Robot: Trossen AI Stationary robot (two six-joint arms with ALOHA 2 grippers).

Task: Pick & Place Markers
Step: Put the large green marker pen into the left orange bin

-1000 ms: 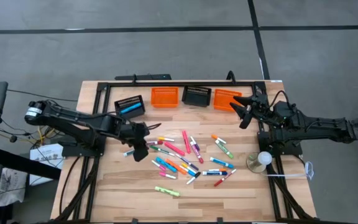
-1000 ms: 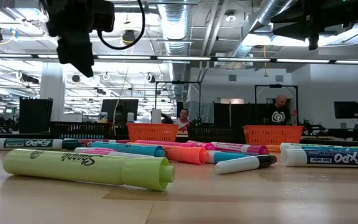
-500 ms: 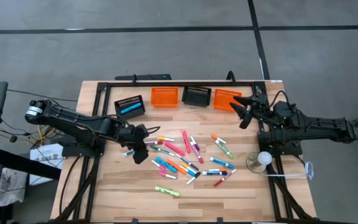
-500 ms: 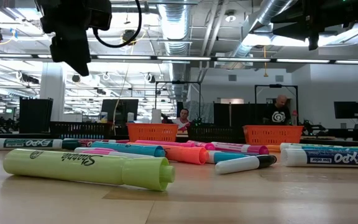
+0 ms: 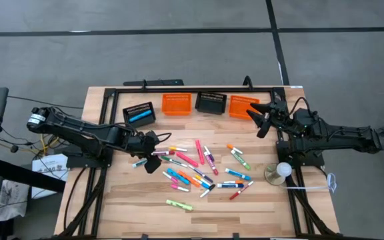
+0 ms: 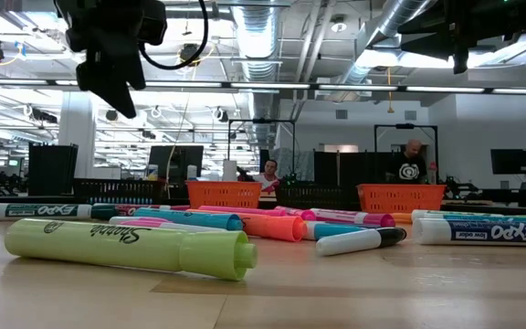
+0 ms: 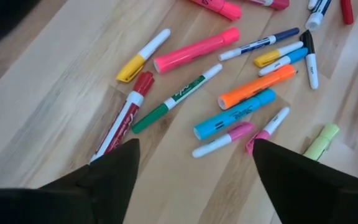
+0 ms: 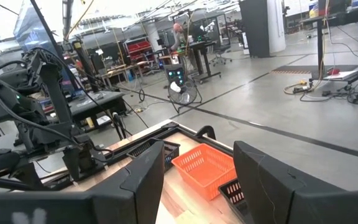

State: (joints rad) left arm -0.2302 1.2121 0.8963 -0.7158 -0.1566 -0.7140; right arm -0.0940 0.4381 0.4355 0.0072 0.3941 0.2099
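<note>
Left gripper (image 5: pixel 151 159) holding still, fingers apart, hovering above green marker (image 7: pixel 176 99); light, stiff, slippery—grasp mid-barrel.

I see a pale wooden slatted table (image 5: pixel 125 200) carrying a loose scatter of capped coloured markers (image 5: pixel 199 168) at its middle, four small slatted baskets (image 5: pixel 193 104), orange and black, along the far edge
</note>
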